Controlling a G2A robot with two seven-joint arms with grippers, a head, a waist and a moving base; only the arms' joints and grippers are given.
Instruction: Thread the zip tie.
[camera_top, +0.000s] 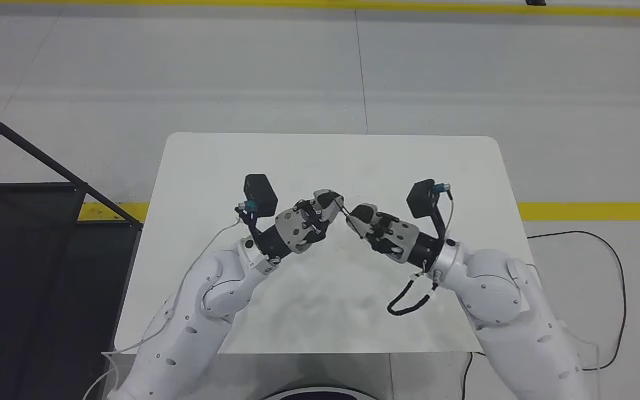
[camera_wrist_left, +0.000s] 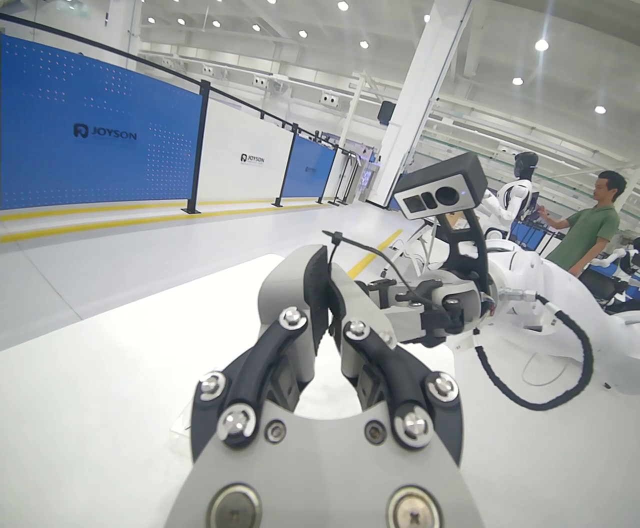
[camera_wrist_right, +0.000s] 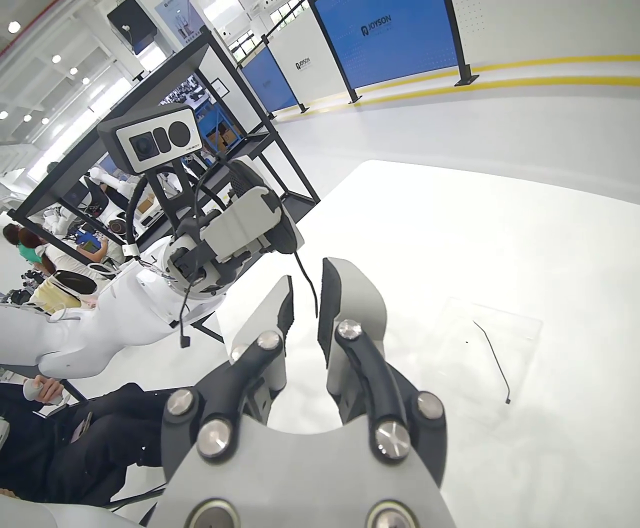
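A thin black zip tie (camera_wrist_left: 360, 247) is pinched between the pads of my left gripper (camera_wrist_left: 327, 265), which is shut on it above the middle of the white table (camera_top: 400, 160). Its square head sticks up past the fingertips. The strap arcs across to my right gripper (camera_wrist_left: 400, 300) facing it. In the right wrist view the tail of the zip tie (camera_wrist_right: 306, 280) hangs in the gap of my right gripper (camera_wrist_right: 306, 295), which is open, and neither pad presses it. From above, the left gripper (camera_top: 328, 203) and right gripper (camera_top: 355, 215) nearly meet tip to tip.
A second black zip tie (camera_wrist_right: 495, 357) lies flat on a clear sheet (camera_wrist_right: 520, 320) on the table, off to one side of my right gripper. A black frame rack (camera_wrist_right: 260, 135) stands beside the table behind the left arm.
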